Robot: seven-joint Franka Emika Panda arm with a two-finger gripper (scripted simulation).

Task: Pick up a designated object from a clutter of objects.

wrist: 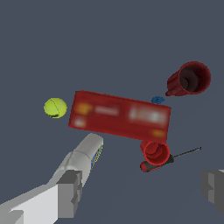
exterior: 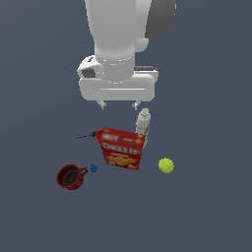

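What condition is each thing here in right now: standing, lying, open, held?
gripper: open, empty, above the clutter.
red cup: upright, mouth up, close beside the cracker box, not held.
cracker box: standing on the surface.
white bottle: upright behind the box.
dark red mug: upright, mouth showing.
tennis ball: resting apart.
black tool: lying flat.
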